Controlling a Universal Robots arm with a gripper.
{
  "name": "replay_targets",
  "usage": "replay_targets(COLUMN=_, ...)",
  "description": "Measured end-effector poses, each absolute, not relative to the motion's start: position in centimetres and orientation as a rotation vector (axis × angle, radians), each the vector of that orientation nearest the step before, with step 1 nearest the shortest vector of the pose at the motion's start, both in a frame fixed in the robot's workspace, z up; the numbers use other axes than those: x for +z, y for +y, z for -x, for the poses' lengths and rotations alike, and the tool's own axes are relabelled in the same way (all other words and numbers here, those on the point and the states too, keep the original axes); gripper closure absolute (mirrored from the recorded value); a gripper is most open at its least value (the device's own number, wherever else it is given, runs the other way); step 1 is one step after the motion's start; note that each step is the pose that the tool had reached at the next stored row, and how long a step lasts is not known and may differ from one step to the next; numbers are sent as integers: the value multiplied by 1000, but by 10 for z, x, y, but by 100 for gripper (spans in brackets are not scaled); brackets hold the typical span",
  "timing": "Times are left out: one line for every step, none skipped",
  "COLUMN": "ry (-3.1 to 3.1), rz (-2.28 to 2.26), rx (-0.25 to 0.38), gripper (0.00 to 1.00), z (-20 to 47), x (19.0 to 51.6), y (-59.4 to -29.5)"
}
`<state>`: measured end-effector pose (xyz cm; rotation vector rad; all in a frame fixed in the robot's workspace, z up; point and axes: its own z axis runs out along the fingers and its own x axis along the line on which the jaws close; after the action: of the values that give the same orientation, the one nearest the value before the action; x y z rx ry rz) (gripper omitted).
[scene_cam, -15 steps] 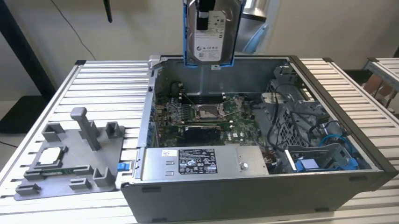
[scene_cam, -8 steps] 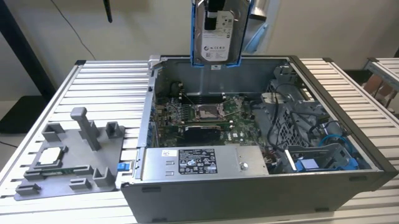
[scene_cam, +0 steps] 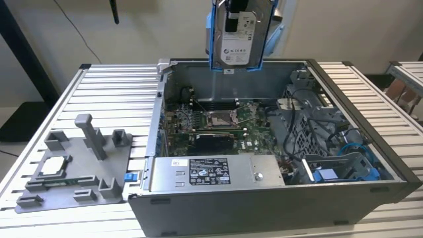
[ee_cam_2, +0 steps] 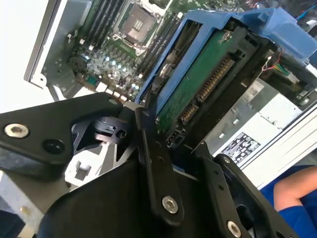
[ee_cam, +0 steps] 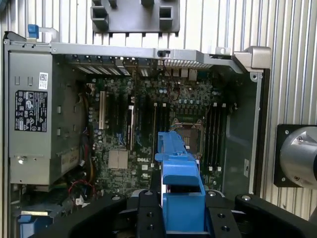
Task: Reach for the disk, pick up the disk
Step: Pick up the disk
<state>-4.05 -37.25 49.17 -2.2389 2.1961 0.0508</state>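
Disk (scene_cam: pixel 237 34) hangs upright at 12 o'clock in the exterior view, clipped in its blue frame (scene_cam: pixel 213 39) and lifted clear above the open case (scene_cam: pixel 278 198), white label facing the camera, its print too small to read. Below it lie the motherboard (scene_cam: pixel 218 124) with its bare socket (scene_cam: pixel 220 118), the power supply (scene_cam: pixel 215 171) at 6 o'clock with a black-and-white sticker, and a blue bracket (scene_cam: pixel 343 171) at 4 o'clock. A grey fixture (scene_cam: pixel 73 171) sits on the slatted table (scene_cam: pixel 112 89) at 9 o'clock. In the second wrist view the gripper (ee_cam_2: pixel 173 144) is clamped on the disk's end, black fingers (ee_cam_2: pixel 153 158) pressed to the frame, green circuit board and connector showing; a blue sleeve (ee_cam_2: pixel 297 193) shows at 4 o'clock. In the first wrist view the frame sits at 6 o'clock between the fingers, over the motherboard.
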Motion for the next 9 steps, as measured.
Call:
replay_targets(ry=2196, rz=2239, rx=51, gripper=100, z=38, x=492, y=-373)
replay_targets(ry=2196, rz=2239, rx=51, gripper=100, z=35, x=492, y=-373)
replay_targets(ry=2196, rz=2239, rx=51, gripper=100, z=32, x=492, y=-373)
replay_targets(ry=2196, rz=2239, rx=52, gripper=100, z=30, x=492, y=-373)
replay_targets(ry=2196, rz=2239, rx=52, gripper=100, z=27, x=492, y=-373)
replay_targets(ry=2197, rz=2239, rx=52, gripper=100, z=24, x=492, y=-373)
replay_targets(ry=2197, rz=2239, rx=52, gripper=100, z=21, x=492, y=-373)
replay_targets(ry=2197, rz=2239, rx=53, gripper=100, z=18, x=492, y=-373)
replay_targets(ry=2197, rz=2240, rx=53, gripper=100, z=15, x=492, y=-373)
